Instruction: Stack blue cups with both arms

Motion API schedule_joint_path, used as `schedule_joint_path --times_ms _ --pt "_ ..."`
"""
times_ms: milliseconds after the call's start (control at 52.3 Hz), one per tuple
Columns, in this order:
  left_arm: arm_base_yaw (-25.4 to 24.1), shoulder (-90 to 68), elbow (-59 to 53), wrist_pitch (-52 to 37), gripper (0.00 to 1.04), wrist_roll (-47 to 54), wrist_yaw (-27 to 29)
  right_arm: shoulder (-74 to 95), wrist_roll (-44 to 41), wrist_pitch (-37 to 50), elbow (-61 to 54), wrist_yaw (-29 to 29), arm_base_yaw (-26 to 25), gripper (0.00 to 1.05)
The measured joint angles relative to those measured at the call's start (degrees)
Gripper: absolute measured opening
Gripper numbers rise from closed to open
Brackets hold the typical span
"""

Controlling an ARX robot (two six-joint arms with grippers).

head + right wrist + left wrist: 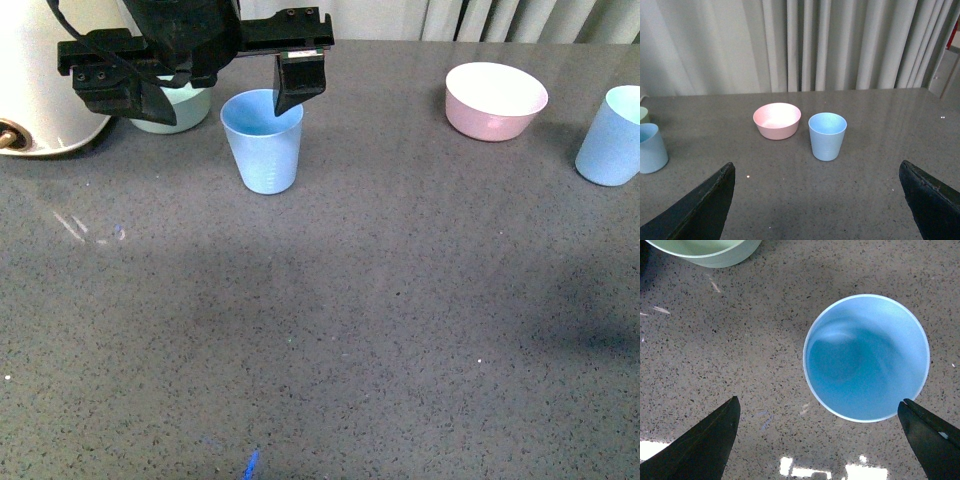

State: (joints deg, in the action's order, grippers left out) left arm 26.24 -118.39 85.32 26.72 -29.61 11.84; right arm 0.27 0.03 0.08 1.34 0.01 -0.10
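One blue cup (262, 140) stands upright on the grey table at the back left. My left gripper (225, 100) hovers open just above it, one finger over the cup's rim and the other out to its left. In the left wrist view the cup (866, 357) is seen from above, empty, ahead of the open left gripper (819, 401). The second blue cup (612, 135) stands upright at the far right edge. In the right wrist view this cup (827, 136) is well ahead of my open, empty right gripper (816, 167). The right arm is out of the front view.
A pink bowl (495, 100) sits at the back right, just left of the second cup, and shows in the right wrist view (777, 120). A green bowl (180, 108) sits behind my left gripper, next to a white appliance (40, 80). Curtains hang behind the table.
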Motion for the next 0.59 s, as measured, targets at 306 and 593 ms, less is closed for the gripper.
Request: schedule_joint_path --times_ms 306,593 --pt "-0.02 -3.96 5.77 3.02 0.96 -0.68 0.61 0.00 0.00 0.00 0.00 -0.02 0.00 0.96" --pt "0.02 -5.88 7.85 4.44 0.96 -0.74 1.07 0.00 0.00 0.00 0.00 0.00 0.00 0.96"
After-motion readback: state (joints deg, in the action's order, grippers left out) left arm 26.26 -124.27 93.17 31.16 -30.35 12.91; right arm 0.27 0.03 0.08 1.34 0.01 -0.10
